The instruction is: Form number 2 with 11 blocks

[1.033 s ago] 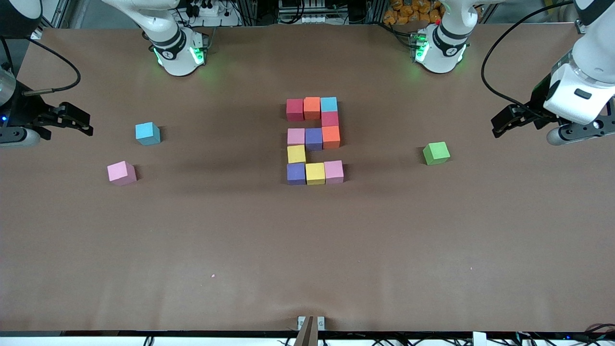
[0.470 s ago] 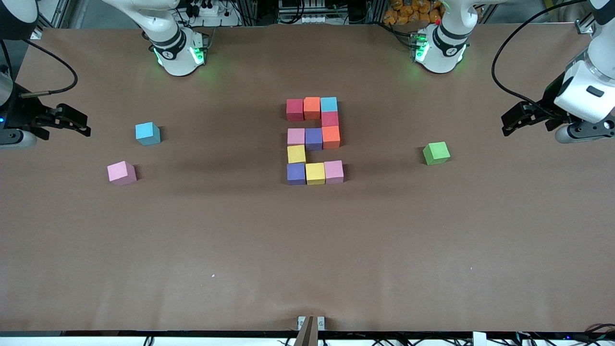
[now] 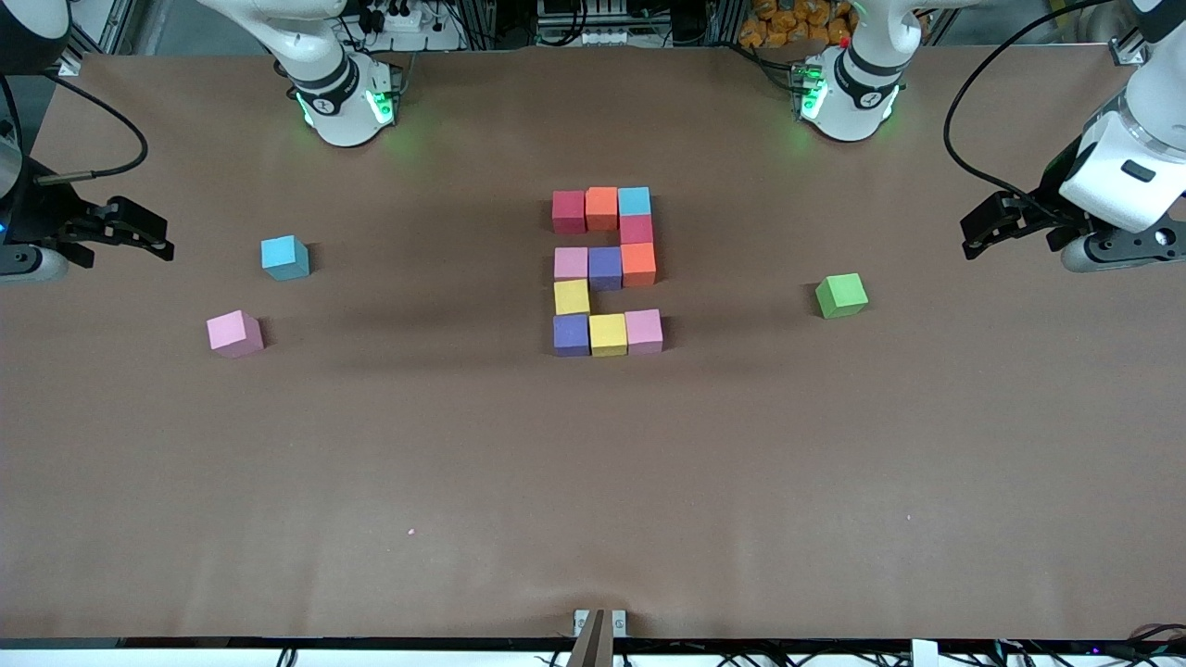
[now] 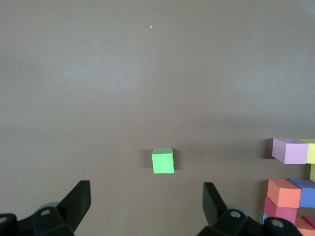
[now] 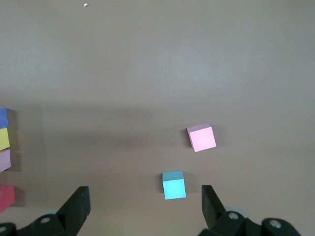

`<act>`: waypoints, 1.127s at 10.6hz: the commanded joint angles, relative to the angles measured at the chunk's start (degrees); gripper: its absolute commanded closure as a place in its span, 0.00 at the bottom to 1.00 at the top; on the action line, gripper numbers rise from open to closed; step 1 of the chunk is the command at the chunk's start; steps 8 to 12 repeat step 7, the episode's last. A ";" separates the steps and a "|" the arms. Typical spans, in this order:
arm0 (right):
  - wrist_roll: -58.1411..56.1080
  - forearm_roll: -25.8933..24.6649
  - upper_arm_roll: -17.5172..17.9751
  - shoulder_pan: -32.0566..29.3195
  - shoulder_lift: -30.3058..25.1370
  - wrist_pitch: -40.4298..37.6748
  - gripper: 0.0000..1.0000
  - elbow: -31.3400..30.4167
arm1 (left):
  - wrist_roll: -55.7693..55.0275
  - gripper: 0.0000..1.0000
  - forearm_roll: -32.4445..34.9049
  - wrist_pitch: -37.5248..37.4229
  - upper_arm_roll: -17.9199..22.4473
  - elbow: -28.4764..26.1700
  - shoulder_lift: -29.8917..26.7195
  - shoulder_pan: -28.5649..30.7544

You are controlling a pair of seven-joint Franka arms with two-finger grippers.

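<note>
The number 2 point(image 3: 605, 269) stands in the middle of the table, made of touching cubes: red, orange and light blue on the row farthest from the front camera, then dark pink, then pink, purple and orange, then yellow, then purple, yellow and pink. Parts of it show in the left wrist view point(image 4: 290, 191) and the right wrist view point(image 5: 4, 147). My left gripper point(image 3: 982, 232) point(image 4: 146, 194) is open and empty over the left arm's end of the table. My right gripper point(image 3: 139, 232) point(image 5: 145, 196) is open and empty over the right arm's end.
A green cube point(image 3: 841, 295) point(image 4: 162, 161) lies alone between the digit and my left gripper. A loose light blue cube point(image 3: 284, 257) point(image 5: 174, 185) and a loose pink cube point(image 3: 234, 333) point(image 5: 202, 137) lie between the digit and my right gripper.
My left gripper has drawn back toward the left arm's end of the table. My right gripper has drawn back slightly toward its end. No cube has moved.
</note>
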 commanded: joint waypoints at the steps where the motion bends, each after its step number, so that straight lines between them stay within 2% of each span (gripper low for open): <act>1: -0.89 0.75 0.70 -0.83 -0.88 0.20 0.00 0.18 | 1.42 0.00 -1.38 -1.47 0.66 -0.57 -1.31 -0.89; 5: -0.81 0.75 0.70 -0.74 -0.18 0.64 0.00 2.37 | 1.42 0.00 -1.74 -2.17 0.74 -0.57 -1.93 -1.33; 12: -0.46 0.84 0.70 -0.65 -0.09 0.64 0.00 2.38 | 3.51 0.00 -1.74 -2.18 0.83 -0.57 -1.93 -1.07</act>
